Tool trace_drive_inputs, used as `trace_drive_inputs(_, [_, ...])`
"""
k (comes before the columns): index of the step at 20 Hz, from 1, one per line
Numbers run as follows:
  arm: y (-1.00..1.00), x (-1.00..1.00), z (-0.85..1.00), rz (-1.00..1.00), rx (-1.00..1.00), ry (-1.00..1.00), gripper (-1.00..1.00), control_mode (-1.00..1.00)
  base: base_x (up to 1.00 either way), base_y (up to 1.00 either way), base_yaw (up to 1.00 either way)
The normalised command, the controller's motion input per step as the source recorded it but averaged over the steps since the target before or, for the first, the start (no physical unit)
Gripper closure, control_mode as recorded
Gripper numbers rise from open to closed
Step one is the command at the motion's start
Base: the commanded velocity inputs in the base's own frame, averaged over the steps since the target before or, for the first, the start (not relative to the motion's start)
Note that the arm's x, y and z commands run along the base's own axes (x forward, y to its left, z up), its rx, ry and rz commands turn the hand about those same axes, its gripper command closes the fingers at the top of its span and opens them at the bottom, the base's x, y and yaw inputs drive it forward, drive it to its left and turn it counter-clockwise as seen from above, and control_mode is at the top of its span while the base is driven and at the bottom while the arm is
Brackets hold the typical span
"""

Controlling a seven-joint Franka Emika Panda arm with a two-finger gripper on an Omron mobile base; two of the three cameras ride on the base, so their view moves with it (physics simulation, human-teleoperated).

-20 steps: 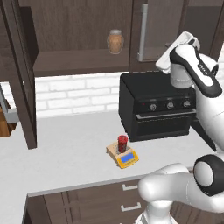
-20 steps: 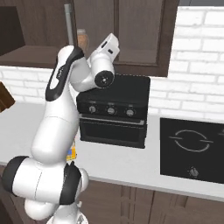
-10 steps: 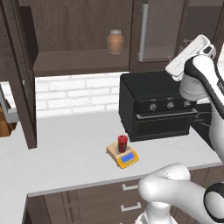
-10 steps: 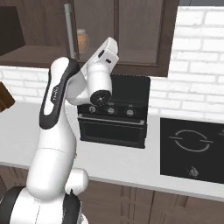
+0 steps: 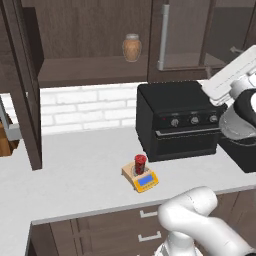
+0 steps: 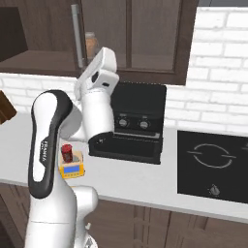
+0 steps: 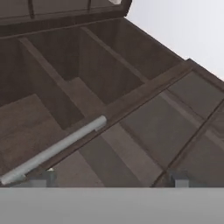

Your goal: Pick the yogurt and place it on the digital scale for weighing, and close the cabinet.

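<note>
Cabinet (image 5: 95, 30): mounted on the wall above the tabletop (image 5: 75, 175). One door leaf (image 5: 24, 85) stands swung out at the far left of the left base view, leaving the shelf exposed. The leaf carrying the silver bar handle (image 5: 162, 36) sits above the oven (image 5: 175, 120); whether it is fully shut cannot be told.

Tool (image 7: 111, 178): released, fingertips (image 7: 43, 176) spread wide, nothing between them. It is raised to cabinet height over the oven and faces the glass-paned door.

Governing relation: in the hand view the bar handle lies just ahead of the tool, offset toward the left fingertip. Its long axis runs diagonally there, from the lower left toward the centre; in the room it is vertical. The swung-out leaf is well apart from the tool, to the arm's left. Closing it would probably require a wide sweep in that direction.

Scale (image 5: 142, 180): flat on the tabletop, in front of the oven's left corner.

Yogurt (image 5: 140, 163): upright on the scale plate, so placement appears complete; only the closing step remains
</note>
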Motion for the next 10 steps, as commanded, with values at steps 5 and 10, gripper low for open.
trace_drive_inputs(5, [0.79, -0.90, 0.15, -0.04, -0.23, -0.17, -1.00, -1.00, 0.00, 0.00, 0.00])
trace_drive_inputs(10, [0.97, -0.56, 0.01, -0.04, -0.23, -0.07, -1.00, -1.00, 0.00, 0.00, 0.00])
